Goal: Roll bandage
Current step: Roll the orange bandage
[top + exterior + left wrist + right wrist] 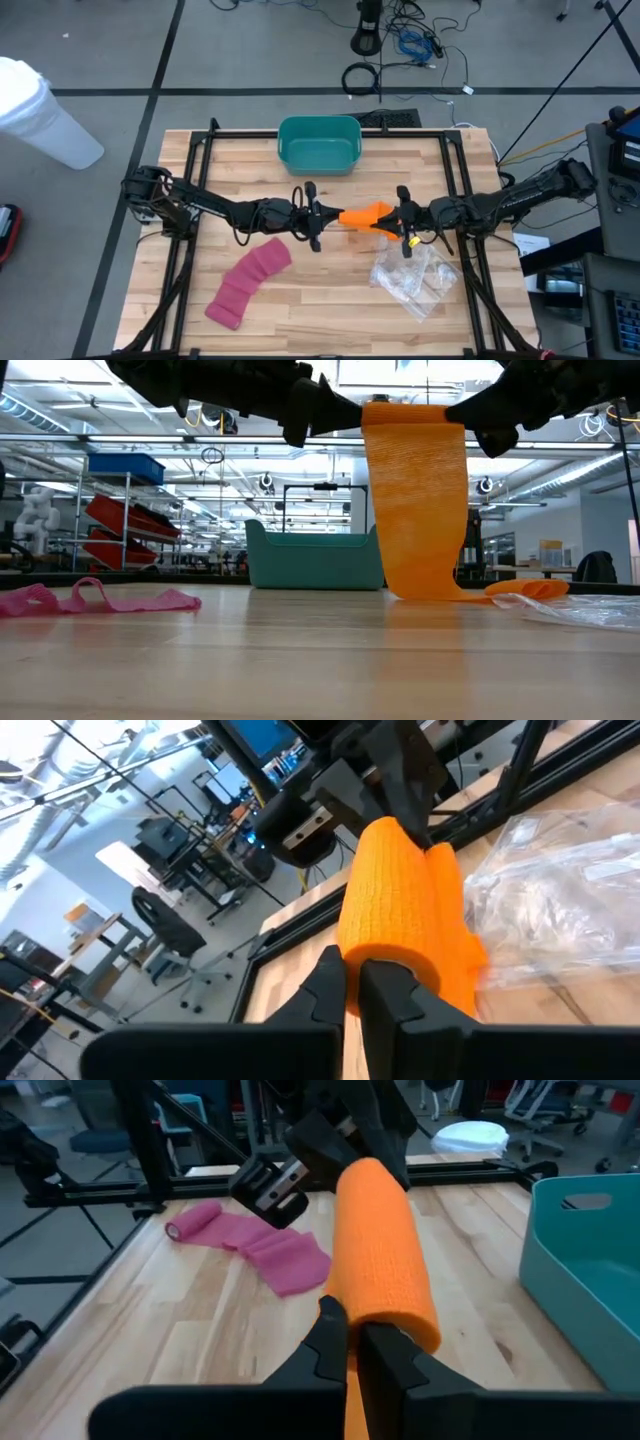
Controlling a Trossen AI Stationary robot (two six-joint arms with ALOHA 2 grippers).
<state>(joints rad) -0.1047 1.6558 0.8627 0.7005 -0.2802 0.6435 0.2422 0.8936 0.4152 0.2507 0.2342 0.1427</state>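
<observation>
Above the table, both pincers grip the orange bandage (415,510), its tail touching wood only in the low view.

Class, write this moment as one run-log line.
left gripper: shut on orange bandage | right gripper: shut on its other end | bandage: lifted, tail on table | pink bandage: untouched

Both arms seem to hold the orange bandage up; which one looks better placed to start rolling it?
Probably neither: the left pincer and right pincer each pinch an end of the orange bandage, its tail trailing on the table.
</observation>
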